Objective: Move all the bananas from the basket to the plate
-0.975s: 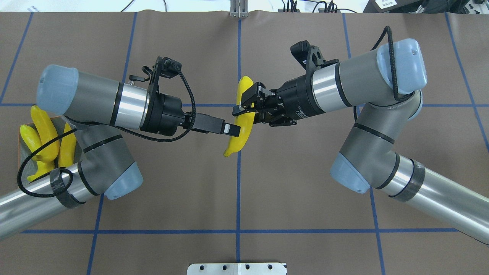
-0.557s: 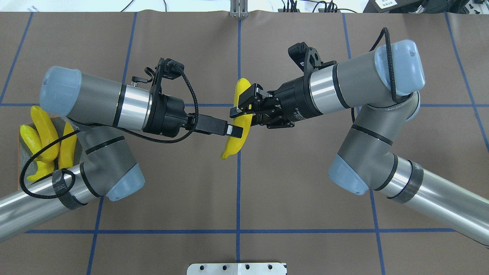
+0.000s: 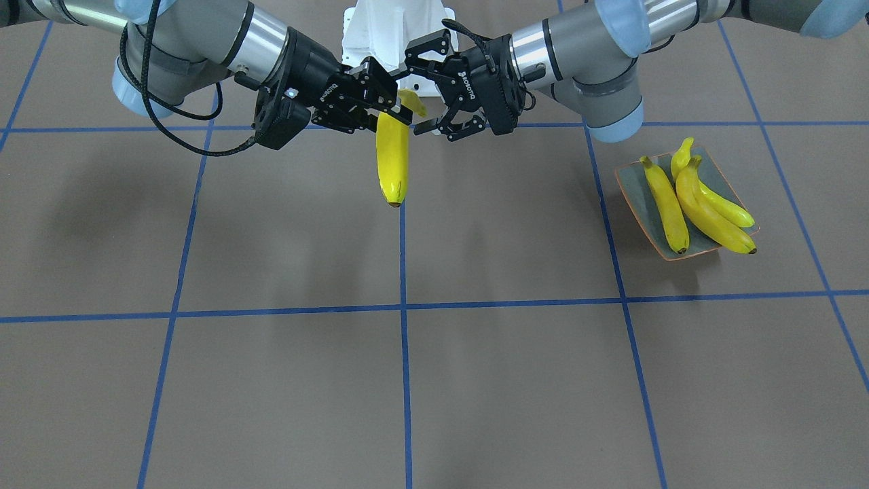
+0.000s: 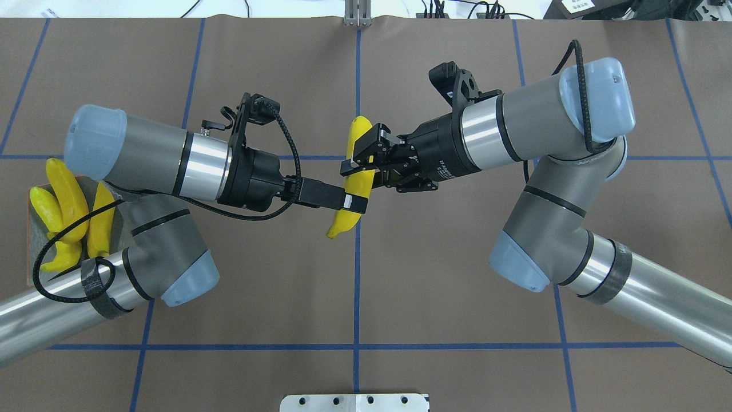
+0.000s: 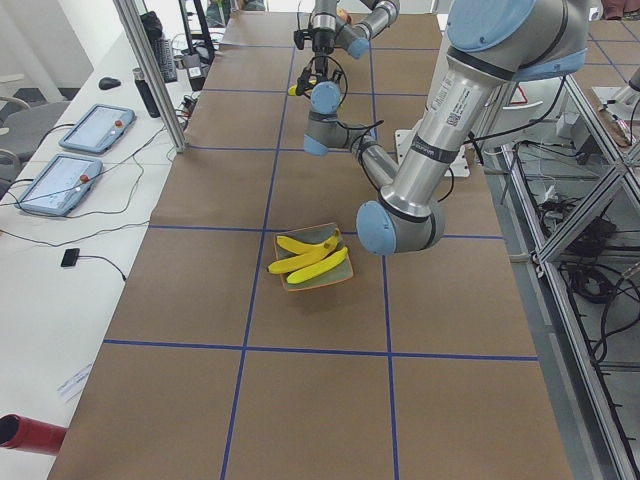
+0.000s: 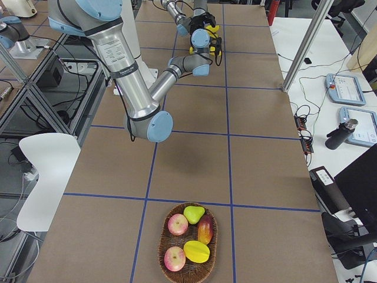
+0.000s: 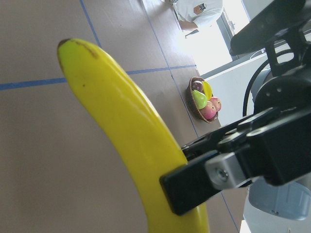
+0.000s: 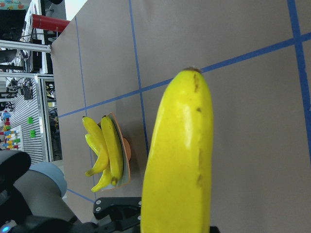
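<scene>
**A:** Overhead exterior view: what is hard to see there?

**B:** The left arm (image 4: 154,154) covers part of the small grey-green plate with orange rim (image 3: 637,187). Three yellow bananas (image 3: 699,204) lie on it.

**A:** And the fourth smooth yellow curved banana (image 3: 392,159)?

**B:** It is in the air above the brown bench (image 4: 457,286). Its long axis runs away from the robot and its dark tip is on the far side. The right hand (image 3: 390,112) clamps it. The left hand (image 3: 415,95) has its fingers apart around the stem end.

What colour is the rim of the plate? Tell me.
Orange: a thin line edging the grey-green plate. The front-facing exterior view shows it best.
</scene>
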Robot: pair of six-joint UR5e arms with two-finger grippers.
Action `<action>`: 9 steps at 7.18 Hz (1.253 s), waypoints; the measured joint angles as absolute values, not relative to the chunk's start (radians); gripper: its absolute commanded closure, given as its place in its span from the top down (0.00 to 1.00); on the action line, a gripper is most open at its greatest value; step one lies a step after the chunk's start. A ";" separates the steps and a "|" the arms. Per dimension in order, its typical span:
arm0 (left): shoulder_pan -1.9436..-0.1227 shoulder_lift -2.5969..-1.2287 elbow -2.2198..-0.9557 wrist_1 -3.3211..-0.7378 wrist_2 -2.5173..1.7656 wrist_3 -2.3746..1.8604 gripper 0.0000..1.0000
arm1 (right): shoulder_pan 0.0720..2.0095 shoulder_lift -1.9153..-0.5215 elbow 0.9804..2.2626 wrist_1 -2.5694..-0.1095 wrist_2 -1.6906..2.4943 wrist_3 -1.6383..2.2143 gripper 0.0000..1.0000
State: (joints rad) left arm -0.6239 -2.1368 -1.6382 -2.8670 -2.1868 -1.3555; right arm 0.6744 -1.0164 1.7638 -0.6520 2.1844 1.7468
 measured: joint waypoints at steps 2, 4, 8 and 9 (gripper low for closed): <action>-0.623 -2.139 -1.639 -2.868 -2.186 -1.371 0.00 | 0.668 -1.014 1.764 -0.651 2.184 1.747 0.00; -0.622 -2.140 -1.642 -2.871 -2.181 -1.403 0.00 | 0.659 -1.014 1.765 -0.650 2.183 1.746 1.00; -0.629 -2.111 -1.664 -2.876 -2.165 -1.471 0.00 | 0.699 -1.069 1.778 -0.539 2.179 1.750 1.00; -0.643 -2.053 -1.689 -2.873 -2.167 -1.482 0.00 | 0.727 -1.103 1.784 -0.519 2.178 1.750 1.00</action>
